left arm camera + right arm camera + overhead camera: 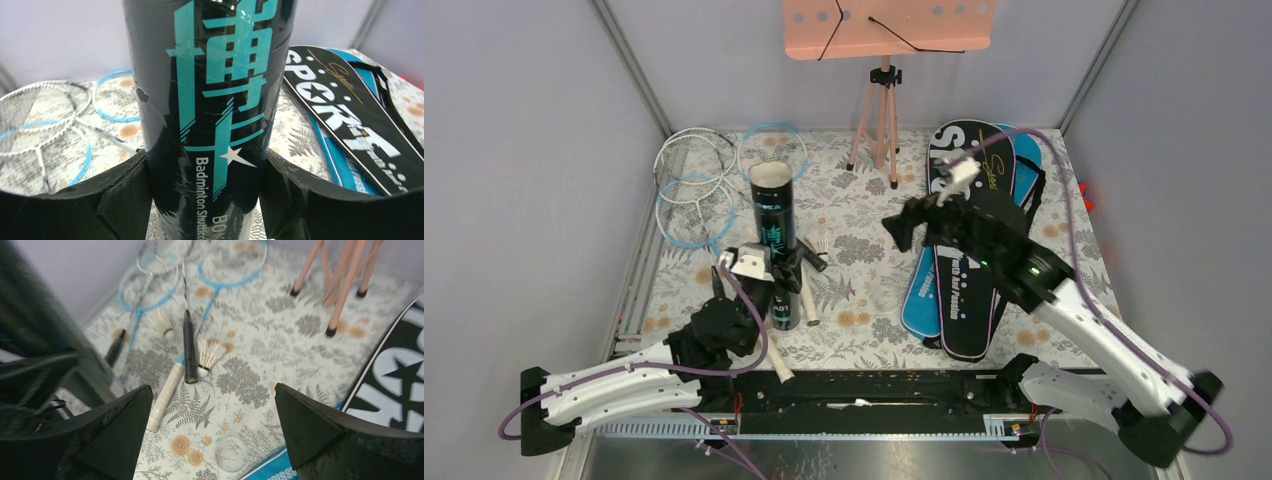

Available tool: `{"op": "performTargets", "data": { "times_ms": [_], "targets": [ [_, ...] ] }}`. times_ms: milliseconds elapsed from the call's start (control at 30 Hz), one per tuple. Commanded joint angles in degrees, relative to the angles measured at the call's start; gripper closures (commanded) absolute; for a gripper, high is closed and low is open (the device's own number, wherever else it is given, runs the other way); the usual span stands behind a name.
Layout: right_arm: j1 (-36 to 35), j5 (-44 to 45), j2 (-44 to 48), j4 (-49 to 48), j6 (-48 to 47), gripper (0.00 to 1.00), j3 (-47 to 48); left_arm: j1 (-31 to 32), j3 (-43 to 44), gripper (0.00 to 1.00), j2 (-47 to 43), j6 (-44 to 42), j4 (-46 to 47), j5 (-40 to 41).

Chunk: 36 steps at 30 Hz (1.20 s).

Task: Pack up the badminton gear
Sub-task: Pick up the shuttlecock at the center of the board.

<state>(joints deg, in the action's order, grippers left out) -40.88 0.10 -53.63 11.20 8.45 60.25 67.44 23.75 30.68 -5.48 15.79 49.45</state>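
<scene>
The black tube [772, 215] with teal print is held upright above the floral cloth, its top open. My left gripper [782, 280] is shut on its lower part; in the left wrist view both fingers press the sides of the tube [215, 100]. My right gripper [902, 225] hovers open over the cloth, left of the black and blue SPORT bags [969, 240], with nothing between its fingers. Under it lie two white shuttlecocks [209, 355] among the racket handles [189, 347]. The rackets' hoops [694, 180] lie at the back left.
A pink perforated board [889, 25] on a tripod [879, 110] stands at the back middle. A clear round lid [230, 452] lies on the cloth next to the blue bag's edge. Grey walls close in the back and both sides.
</scene>
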Motion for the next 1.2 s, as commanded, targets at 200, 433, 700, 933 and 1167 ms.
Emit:
{"op": "performTargets", "data": {
  "times_ms": [200, 433, 700, 933, 1167],
  "targets": [
    [-0.4, -11.3, -35.1, -17.7, 6.2, 0.02, 7.6, 0.0, 2.9, 1.0, -0.9, 10.0, -7.6, 17.4],
    [-0.4, -19.9, -56.1, -25.2, 9.7, 0.03, 22.2, 0.0, 1.9, 1.0, -1.4, 10.2, -8.7, 15.3],
    [-0.5, -22.9, -71.9, -11.7, 7.7, 0.08, 40.6, 0.0, 1.2, 1.0, -3.1, 10.7, -9.6, 14.8],
    [-0.8, -29.2, -72.6, -4.3, 3.3, 0.19, 41.7, 0.0, 0.0, 1.0, -5.4, 10.6, -8.5, 13.6],
    [-2.1, -26.5, -73.0, 4.6, -5.2, 0.23, 43.5, 0.0, -0.4, 1.0, -6.3, 11.3, -9.2, 13.7]
  ]
}}
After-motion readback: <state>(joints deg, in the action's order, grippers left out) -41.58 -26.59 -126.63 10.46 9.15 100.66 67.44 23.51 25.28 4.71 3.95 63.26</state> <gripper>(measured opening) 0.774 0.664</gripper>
